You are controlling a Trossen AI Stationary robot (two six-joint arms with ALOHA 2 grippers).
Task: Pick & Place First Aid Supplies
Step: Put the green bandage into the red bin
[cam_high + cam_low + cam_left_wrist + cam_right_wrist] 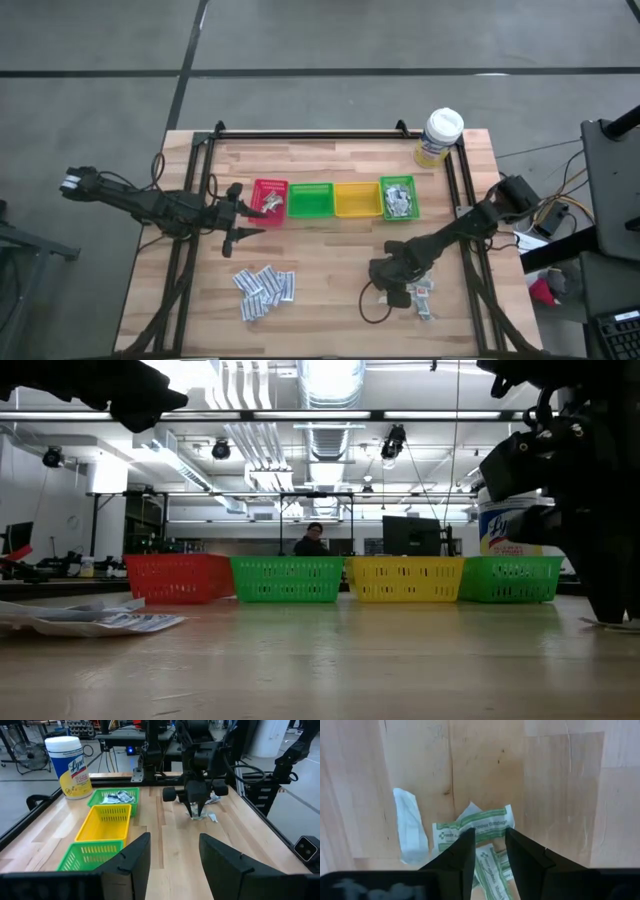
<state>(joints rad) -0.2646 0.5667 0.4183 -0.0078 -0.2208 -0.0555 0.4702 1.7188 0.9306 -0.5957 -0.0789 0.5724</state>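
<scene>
Right pincer [489, 836] down low at about 4 o'clock on the table [330, 310], fingers a little apart. One finger on each side of the green-and-white packets [475, 824]. Not squeezing anything yet.

Could go wrong from here:
- Might grab two or three at once, with these packets lying on top of each other. Could then drop one on the way.
- Might just slide off, since flat, thin paper gives little to pinch. Pushing down too hard could scrape the wood.
- Could shove the white packet [410, 827] just beside them farther away when closing.
- Could bump the long black frame bar while lifting toward the bins.

Left pincer [174, 842] at about 10 o'clock, hanging beside the red bin [257, 198], fingers partly open, holding nothing. Best kept clear of the other arm's path.

Bins in a row at 12 o'clock:
- Red bin: a few grey packets [274, 204] inside.
- Middle green bin [310, 200]: looks bare.
- Yellow bin [357, 200]: looks bare too.
- End green bin [383, 198], toward 1 o'clock: a heap of silver packets [400, 202].

Yellow wipes tub [440, 135] standing behind that last bin, at 1 o'clock. Not for picking.

More to sort: a pile of blue-and-white packets [265, 285] at 7 o'clock, loose on the wood. Lots left to do, judging by both piles.
</scene>
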